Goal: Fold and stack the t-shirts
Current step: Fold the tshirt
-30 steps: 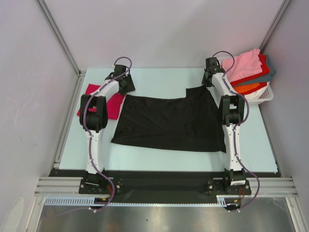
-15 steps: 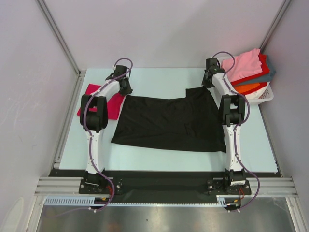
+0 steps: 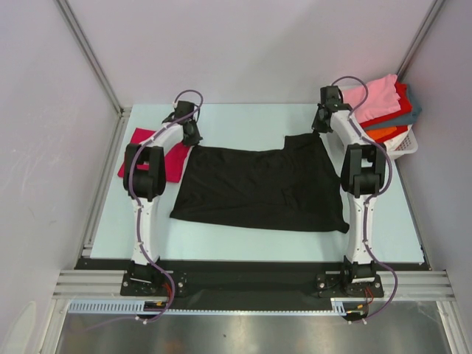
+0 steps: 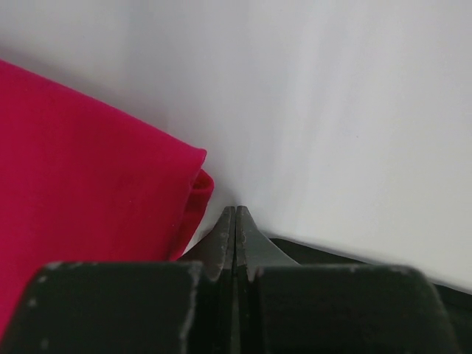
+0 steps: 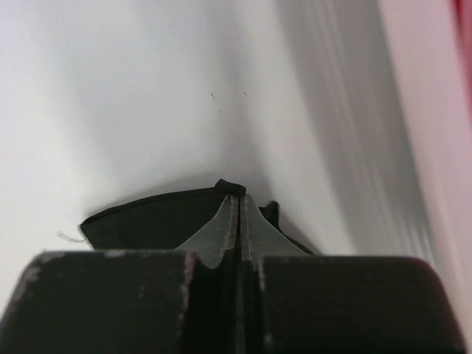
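A large black t-shirt [image 3: 258, 188] lies spread flat in the middle of the table. My left gripper [image 3: 193, 138] is down at its far left corner. In the left wrist view the jaws [image 4: 234, 212] are pressed together, with magenta cloth to the left of them and black cloth [image 4: 324, 254] low on the right. My right gripper [image 3: 321, 127] is at the far right corner. It is shut [image 5: 237, 198] on the black cloth [image 5: 147, 217], and a small fold pokes out past the tips. A folded magenta t-shirt [image 3: 171, 158] [image 4: 81, 169] lies just left of the left gripper.
A white slatted basket [image 3: 402, 147] stands at the far right edge, close behind the right arm. It holds a pile of pink [image 3: 372, 99], red, teal and orange shirts. Walls close in the table at the back and on both sides.
The left gripper's jaws have closed at the black shirt's far left corner. The right arm has shifted slightly to the right, and the shirt's right edge has moved with it.
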`<state>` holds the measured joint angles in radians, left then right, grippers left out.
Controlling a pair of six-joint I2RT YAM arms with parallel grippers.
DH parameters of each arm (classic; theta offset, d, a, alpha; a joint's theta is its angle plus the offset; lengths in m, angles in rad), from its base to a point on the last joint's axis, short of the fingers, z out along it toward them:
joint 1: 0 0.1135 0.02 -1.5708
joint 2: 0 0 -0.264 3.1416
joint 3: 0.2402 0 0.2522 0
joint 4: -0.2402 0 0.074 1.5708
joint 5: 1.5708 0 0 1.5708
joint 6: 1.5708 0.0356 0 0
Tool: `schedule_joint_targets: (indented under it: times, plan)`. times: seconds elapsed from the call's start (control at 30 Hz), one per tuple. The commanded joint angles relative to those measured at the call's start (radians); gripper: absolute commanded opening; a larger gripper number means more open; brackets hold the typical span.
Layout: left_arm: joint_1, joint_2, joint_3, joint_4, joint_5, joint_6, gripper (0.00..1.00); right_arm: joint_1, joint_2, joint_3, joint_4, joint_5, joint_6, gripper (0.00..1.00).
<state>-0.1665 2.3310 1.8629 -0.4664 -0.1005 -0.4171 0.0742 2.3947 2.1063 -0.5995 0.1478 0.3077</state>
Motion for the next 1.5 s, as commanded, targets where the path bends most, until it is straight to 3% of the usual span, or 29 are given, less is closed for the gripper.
schedule_joint_targets:
  times: [0.0,0.63,1.1,1.47]
  plan:
    - [0.010,-0.070,-0.036,0.073,0.019,-0.003,0.00,-0.007,-0.100,-0.014,0.052,-0.014,0.021,0.00]
    - [0.015,-0.243,-0.258,0.235,0.015,-0.028,0.00,-0.007,-0.333,-0.314,0.150,-0.037,0.051,0.00]
    - [0.019,-0.303,-0.327,0.285,0.007,-0.035,0.00,-0.008,-0.479,-0.431,0.158,-0.017,0.065,0.00]
    - [0.018,-0.450,-0.501,0.406,-0.011,-0.054,0.00,0.015,-0.658,-0.633,0.187,0.013,0.077,0.00]
